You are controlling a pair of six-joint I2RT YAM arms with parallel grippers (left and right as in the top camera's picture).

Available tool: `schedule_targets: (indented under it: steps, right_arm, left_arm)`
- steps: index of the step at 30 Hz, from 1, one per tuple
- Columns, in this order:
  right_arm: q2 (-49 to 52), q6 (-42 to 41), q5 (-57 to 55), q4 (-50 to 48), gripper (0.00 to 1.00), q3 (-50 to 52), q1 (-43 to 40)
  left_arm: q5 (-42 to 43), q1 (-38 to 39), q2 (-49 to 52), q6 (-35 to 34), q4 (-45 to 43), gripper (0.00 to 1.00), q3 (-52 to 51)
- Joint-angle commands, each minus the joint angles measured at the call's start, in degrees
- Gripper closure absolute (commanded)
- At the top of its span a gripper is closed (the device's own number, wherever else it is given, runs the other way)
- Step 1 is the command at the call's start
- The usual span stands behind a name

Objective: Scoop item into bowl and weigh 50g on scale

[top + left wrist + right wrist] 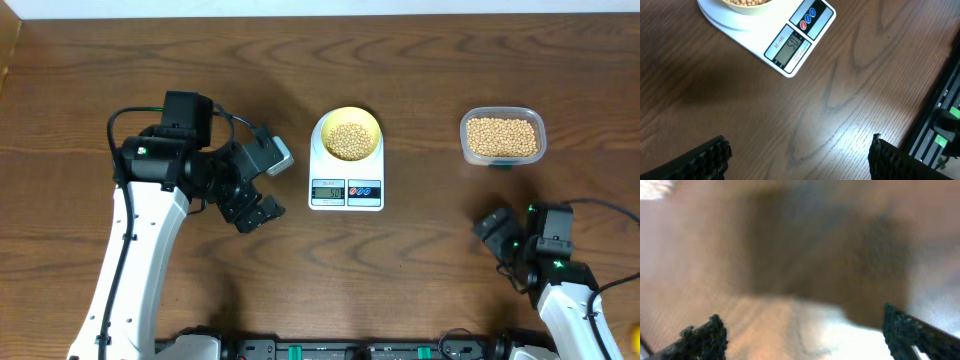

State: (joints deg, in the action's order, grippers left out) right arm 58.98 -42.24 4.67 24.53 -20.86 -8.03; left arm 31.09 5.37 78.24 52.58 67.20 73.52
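Scales: one white scale (pixel 346 175), near the middle of the bench (pixel 430 60).
Display: one display (pixel 790 48), on the scale's front edge; the digits appear to read 50.
Buttons: three, one red button (pixel 804 22) and two blue buttons (pixel 812 12), side by side just beside the display.
Bowls: one pale yellow bowl (pixel 350 114), sitting on the scale's round platform.
Beans: too many beans (pixel 347 141) to count, in two lots. One heap lies in the bowl and the other fills the tub.
Tubs: one clear tub (pixel 543 137), standing on the bench well to the right of the scale and apart from it.
Arms: two. The left arm (pixel 140 250) reaches in on the scale's left, and the right arm (pixel 570 300) sits low at the bench's right front.
Left jaws: wide apart with nothing between them, over bare bench just left of the scale's front corner and not touching it.
Right jaws: apart. The wrist view is badly blurred, only the two dark fingertips (pixel 702 336) show clearly, and nothing can be made out between them.
Yellow sliver: one, at the far bottom-right edge of the overhead view, too little showing to identify.
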Motion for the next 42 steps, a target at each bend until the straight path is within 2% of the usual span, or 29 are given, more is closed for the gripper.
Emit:
schedule_targets:
  steps: [1,5,10,32,42]
  right_arm:
    - [0.0,11.6,8.2,-9.2,0.01,0.3,-0.3]
    - [0.1,13.8,12.0,-15.1,0.01,0.3,-0.3]
    - [0.1,8.0,14.2,-18.9,0.01,0.3,-0.3]
    - [0.1,9.7,15.6,-19.0,0.01,0.3,-0.3]
    - [0.0,9.5,22.5,-21.1,0.01,0.3,-0.3]
  left_arm:
    - [-0.3,0.1,-0.1,0.5,0.2,0.09,-0.3]
    - [-0.3,0.1,-0.1,0.5,0.2,0.09,-0.3]
    - [-0.3,0.1,-0.1,0.5,0.2,0.09,-0.3]
    - [-0.3,0.1,-0.1,0.5,0.2,0.10,-0.3]
    - [-0.3,0.1,-0.1,0.5,0.2,0.10,-0.3]
